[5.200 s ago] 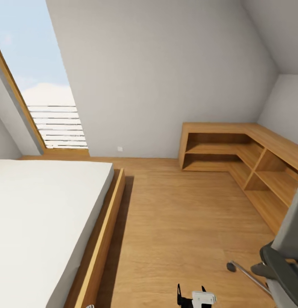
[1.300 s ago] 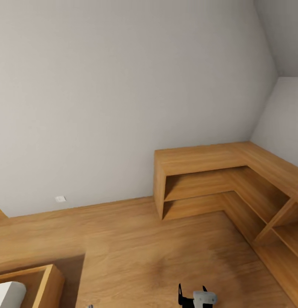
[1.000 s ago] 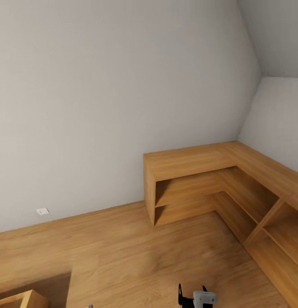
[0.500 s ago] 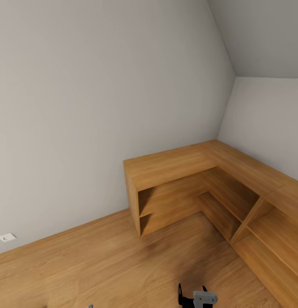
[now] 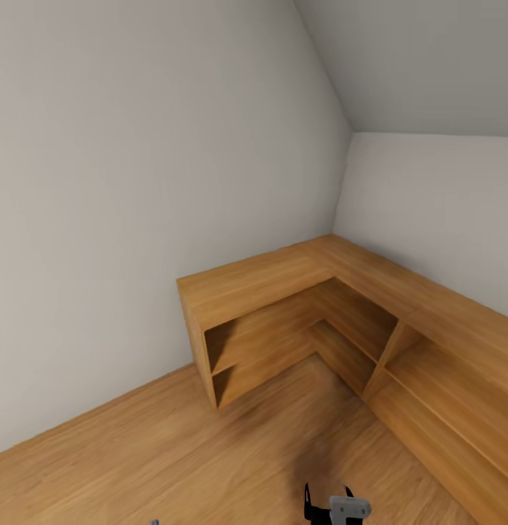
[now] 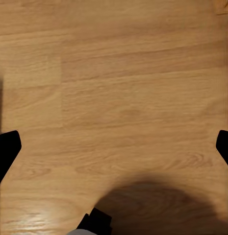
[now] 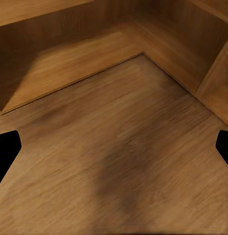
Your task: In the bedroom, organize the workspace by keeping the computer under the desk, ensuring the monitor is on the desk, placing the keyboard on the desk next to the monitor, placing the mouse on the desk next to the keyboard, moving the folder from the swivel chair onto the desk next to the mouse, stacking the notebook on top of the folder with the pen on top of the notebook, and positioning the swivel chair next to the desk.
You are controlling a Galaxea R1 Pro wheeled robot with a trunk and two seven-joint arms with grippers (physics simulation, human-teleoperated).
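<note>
None of the desk items lay before your cameras at this moment. The right gripper (image 7: 114, 147) hung just above the wooden floor (image 7: 118, 161), its two dark fingertips (image 7: 6, 147) set far apart at opposite edges of the wrist view, jaws spread wide and holding nothing. Ahead of that gripper stood the L-shaped wooden shelf unit (image 7: 94, 44), its lower compartment open and shadowed, the inner corner of the L directly beyond the fingers. A soft dark shadow fell on the boards between the fingertips.

Your left gripper (image 6: 114, 147) was likewise splayed, fingertips (image 6: 6, 149) wide apart and empty, pointing straight down at plank flooring (image 6: 123, 98). A rounded shadow lay on the floor beneath it, with a small dark part of the robot at its near edge.

From the head camera, you saw the right gripper (image 5: 328, 503) low at the frame's bottom edge, two black prongs beside a grey-white fitting. Beyond it ran the floor (image 5: 173, 467), then the corner shelf unit (image 5: 283, 321), one wing against the pale grey wall (image 5: 137, 182) and the other running along the adjoining wall (image 5: 436, 197) to the gripper's right. A sloped ceiling (image 5: 414, 58) closed in above the corner.
</note>
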